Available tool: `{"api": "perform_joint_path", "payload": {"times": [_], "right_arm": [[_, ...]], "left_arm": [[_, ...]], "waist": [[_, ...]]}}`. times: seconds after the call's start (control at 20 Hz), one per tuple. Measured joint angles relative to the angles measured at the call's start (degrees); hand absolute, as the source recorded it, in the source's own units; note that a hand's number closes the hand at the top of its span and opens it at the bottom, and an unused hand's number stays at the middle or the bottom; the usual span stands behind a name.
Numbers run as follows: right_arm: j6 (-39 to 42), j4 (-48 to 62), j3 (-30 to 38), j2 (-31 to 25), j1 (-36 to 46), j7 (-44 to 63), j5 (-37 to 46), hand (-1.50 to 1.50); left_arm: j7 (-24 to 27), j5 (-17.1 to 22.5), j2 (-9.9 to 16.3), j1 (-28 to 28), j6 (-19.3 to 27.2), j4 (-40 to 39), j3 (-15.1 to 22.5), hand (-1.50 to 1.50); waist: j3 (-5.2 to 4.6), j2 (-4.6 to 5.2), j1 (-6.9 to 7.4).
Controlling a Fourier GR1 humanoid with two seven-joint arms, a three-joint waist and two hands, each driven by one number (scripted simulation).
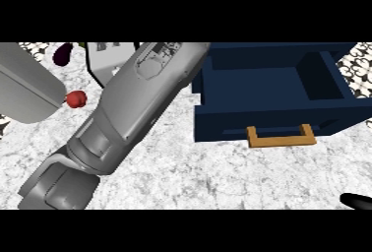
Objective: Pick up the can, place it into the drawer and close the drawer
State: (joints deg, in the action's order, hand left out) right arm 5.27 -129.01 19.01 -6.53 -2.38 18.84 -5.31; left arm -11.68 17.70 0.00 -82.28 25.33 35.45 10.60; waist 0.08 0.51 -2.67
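The drawer is open, but no can shows.

The blue drawer (pixel 272 93) stands pulled out, ready to take something. A big grey arm (pixel 123 123) reaches across and may hide the can. Only a black tip of the right hand (pixel 357 201) peeks in; I cannot tell its grip.

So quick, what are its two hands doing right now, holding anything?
Left hand: not visible; only its grey forearm shows, reaching up the view.
Right hand: just a black tip at the lower right corner; open or closed cannot be told.
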Motion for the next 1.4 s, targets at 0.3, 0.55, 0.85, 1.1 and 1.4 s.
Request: {"api": "perform_joint_path", "payload": {"times": [0.3, 0.55, 0.85, 1.1, 1.4], "right_arm": [[-0.52, -0.16, -0.26, -0.96, 2.54, 2.03, -0.51, -1.5], [-0.82, -0.03, -1.7, -1.01, 3.81, 2.78, 0.54, -1.5], [-1.15, 0.43, -2.05, -1.56, 5.52, 3.43, 0.86, -1.5], [-0.26, 0.95, -2.79, -3.28, 6.73, 2.64, 2.91, -1.5], [1.9, 2.43, -5.06, -6.25, 8.64, -1.19, 7.82, -1.5]], "left_arm": [[1.67, 3.21, 0.0, -5.58, 1.33, -7.76, 2.0, 1.5], [3.43, 5.39, 0.0, -7.62, 4.96, -11.47, 5.26, -1.5], [5.56, 7.34, 0.02, -9.08, 8.7, -15.36, 6.28, -1.5], [6.94, 9.23, 0.0, -9.43, 11.11, -16.26, 7.93, -1.5], [8.77, 12.23, 0.0, -9.58, 11.94, -16.86, 7.6, -1.5]], "waist": [[0.03, 0.34, -1.16], [0.09, 0.59, -2.27], [0.1, 0.79, -2.81], [0.12, 0.96, -3.4], [0.1, 1.21, -3.27]]}}
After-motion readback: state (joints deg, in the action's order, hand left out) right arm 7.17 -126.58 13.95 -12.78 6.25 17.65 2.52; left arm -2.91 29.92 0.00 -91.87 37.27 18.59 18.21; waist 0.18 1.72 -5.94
